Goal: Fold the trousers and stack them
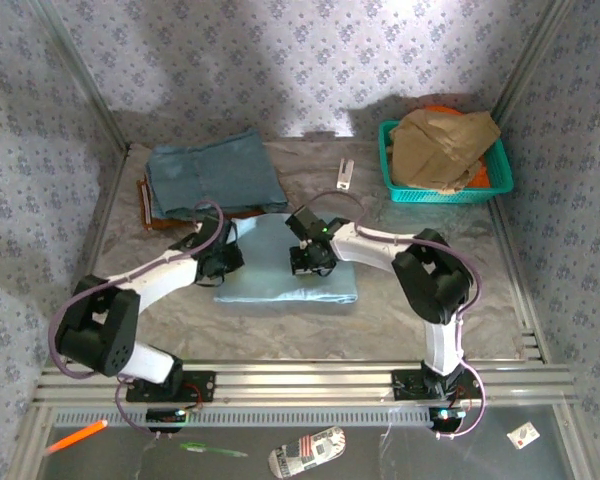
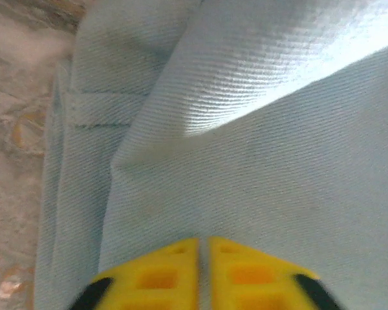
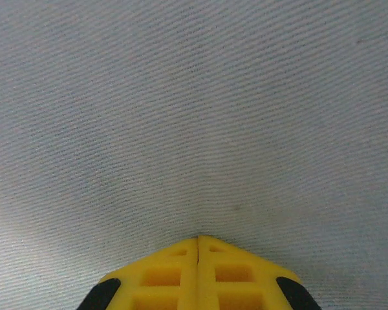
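The trousers [image 1: 285, 278] sit in the middle of the desk [image 1: 380, 320], folded into a flat pale-blue rectangle with the long side running left-right. The left arm [image 1: 150, 275] reaches in from the left and the left jaws are down at the left edge of the fold. The right arm [image 1: 380, 243] comes in from the right, with the right jaws down on the cloth near its centre. Left wrist view: yellow fingertips [image 2: 158, 278] nearly closed with a narrow gap between them, low over the trousers — nothing visibly pinched. The cloth there has a raised crease running diagonally and a stitched strip toward the left, with bare desk [image 2: 13, 97] past the edge. Right wrist view: right jaws pressed together, tips right at smooth flat cloth and no cloth between them; can't tell if they touch it. Back-left, just behind the trousers, a darker denim garment [image 1: 215, 172] lies folded on a brown flat thing [image 1: 152, 212] — can't tell what it is. Back-right, a green basket [image 1: 480, 188] holds a crumpled tan garment [image 1: 442, 145]. A small white item [image 1: 344, 174] lies on the desk between the denim and the basket, too small to identify.
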Robot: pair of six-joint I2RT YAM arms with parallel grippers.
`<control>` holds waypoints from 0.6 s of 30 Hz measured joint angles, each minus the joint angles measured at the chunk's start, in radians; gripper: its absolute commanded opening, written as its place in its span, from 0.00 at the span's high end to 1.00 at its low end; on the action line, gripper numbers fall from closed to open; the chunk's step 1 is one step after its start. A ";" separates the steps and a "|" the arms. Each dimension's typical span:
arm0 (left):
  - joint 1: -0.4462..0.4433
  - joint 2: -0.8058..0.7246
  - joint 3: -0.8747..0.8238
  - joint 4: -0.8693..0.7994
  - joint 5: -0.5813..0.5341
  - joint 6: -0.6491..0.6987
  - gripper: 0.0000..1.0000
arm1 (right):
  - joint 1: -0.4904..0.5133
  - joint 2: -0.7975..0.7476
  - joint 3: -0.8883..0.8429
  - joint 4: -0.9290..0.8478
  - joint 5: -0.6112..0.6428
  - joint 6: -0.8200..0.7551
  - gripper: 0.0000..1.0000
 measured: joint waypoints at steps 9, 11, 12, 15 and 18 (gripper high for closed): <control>-0.165 -0.247 -0.309 0.177 -0.012 -0.089 1.00 | 0.037 -0.168 -0.238 0.093 0.031 0.042 1.00; -0.217 -0.388 -0.382 0.134 -0.021 -0.123 1.00 | 0.041 -0.192 -0.250 0.052 0.041 0.049 1.00; -0.227 -0.471 -0.408 0.091 -0.037 -0.137 1.00 | 0.042 -0.197 -0.249 0.035 0.045 0.051 1.00; -0.209 -0.683 -0.418 -0.046 -0.087 -0.143 1.00 | 0.046 -0.204 -0.235 -0.017 0.058 0.052 0.99; -0.142 -0.802 -0.352 -0.157 -0.097 -0.125 1.00 | 0.060 -0.214 -0.204 -0.074 0.070 0.055 0.99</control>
